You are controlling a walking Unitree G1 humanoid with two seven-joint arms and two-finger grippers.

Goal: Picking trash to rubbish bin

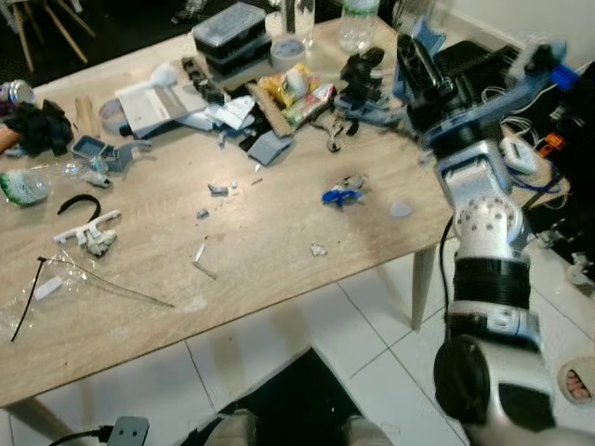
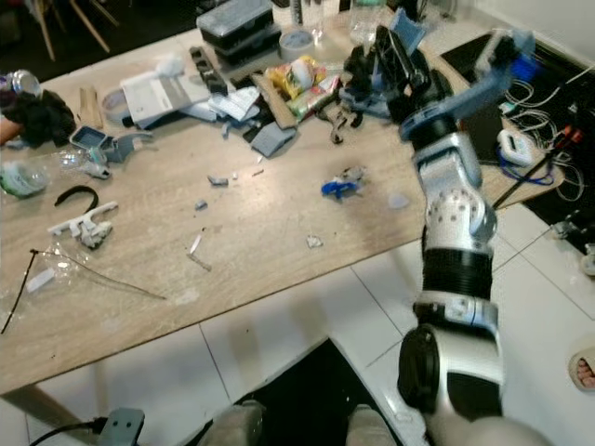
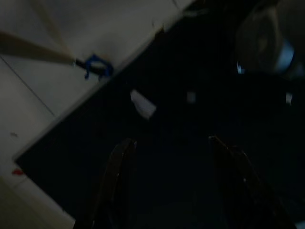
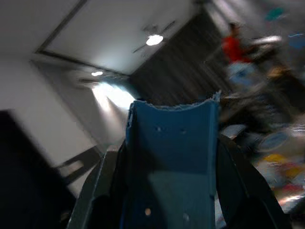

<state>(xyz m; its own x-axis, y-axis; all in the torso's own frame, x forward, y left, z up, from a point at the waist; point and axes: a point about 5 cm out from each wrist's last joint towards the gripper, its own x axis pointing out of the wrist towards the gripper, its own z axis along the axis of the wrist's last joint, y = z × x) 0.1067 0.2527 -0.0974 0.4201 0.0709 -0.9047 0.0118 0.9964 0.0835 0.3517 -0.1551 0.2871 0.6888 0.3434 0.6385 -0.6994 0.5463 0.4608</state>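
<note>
My right gripper (image 1: 416, 53) is raised above the table's far right corner, shut on a blue flat piece of plastic (image 4: 172, 152) that sticks out past the fingers (image 4: 237, 181). The same blue piece (image 2: 406, 23) points up and away from the table. Trash lies scattered on the wooden table (image 1: 270, 251): a small blue scrap (image 1: 344, 192), white bits (image 1: 318, 249) and a crumpled snack wrapper (image 1: 299, 93). In the dark left wrist view my left gripper (image 3: 174, 162) hangs low over a dark mat, fingers (image 3: 119, 176) apart with nothing between them.
Stacked plastic containers (image 1: 232, 35), bottles (image 1: 358, 20), a crushed clear bottle (image 1: 23, 184), a black band (image 1: 79, 204) and clear film (image 1: 84, 279) crowd the table. Cables and a dark case (image 1: 474, 60) lie at the right. White tiled floor (image 1: 372, 325) lies below.
</note>
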